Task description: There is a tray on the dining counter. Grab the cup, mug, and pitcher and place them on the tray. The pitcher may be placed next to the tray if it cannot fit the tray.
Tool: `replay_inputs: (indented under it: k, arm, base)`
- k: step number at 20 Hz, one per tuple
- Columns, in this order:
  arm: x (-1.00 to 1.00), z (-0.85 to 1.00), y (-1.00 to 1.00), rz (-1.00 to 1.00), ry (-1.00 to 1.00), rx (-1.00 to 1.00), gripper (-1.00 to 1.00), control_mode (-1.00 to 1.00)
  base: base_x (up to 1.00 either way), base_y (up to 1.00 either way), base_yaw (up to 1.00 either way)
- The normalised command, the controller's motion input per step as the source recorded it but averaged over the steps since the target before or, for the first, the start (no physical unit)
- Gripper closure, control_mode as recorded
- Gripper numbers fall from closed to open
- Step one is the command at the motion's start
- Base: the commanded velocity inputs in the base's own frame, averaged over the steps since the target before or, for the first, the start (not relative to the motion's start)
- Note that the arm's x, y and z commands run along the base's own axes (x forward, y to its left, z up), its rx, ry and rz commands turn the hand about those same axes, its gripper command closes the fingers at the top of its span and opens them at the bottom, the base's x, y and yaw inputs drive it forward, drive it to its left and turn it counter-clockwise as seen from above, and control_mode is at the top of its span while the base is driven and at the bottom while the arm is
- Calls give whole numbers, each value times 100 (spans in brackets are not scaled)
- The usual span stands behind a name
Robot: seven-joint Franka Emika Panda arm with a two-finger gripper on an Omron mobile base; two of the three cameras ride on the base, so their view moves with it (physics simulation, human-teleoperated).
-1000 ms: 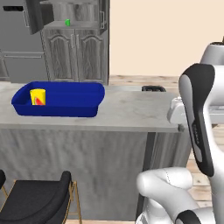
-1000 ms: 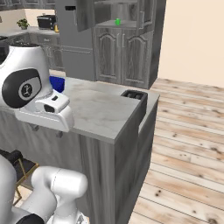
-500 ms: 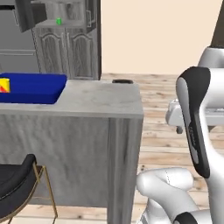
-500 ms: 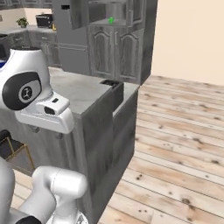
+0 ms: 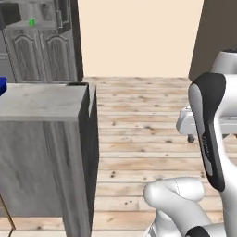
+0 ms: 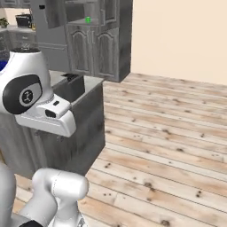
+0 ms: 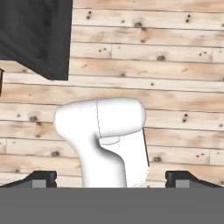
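The gripper [image 7: 111, 178] hangs over bare wooden floor [image 7: 175, 65], its two dark fingertips [image 7: 41, 178] spread wide with nothing between them. The mug [image 5: 31, 21] — a small bright green cylinder — sits well apart from it, on a shelf in the grey cabinets [image 5: 44, 51] beyond the dining counter [image 5: 41, 99]. A sliver of the deep-blue tray [image 5: 2, 86] shows at the counter's left edge. No writing is legible anywhere.
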Motion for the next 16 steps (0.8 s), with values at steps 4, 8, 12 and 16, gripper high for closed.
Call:
replay_inputs:
  k: [4, 8, 12, 16]
  arm:
    - [0, 0, 0, 0, 0, 0, -100, 100]
    - [0, 0, 0, 0, 0, 0, -100, 100]
    - [0, 0, 0, 0, 0, 0, -100, 100]
    - [0, 0, 0, 0, 0, 0, -100, 100]
  base:
    - [62, -100, -40]
    - [100, -100, -23]
    - [100, -100, -10]
    - [100, -79, -4]
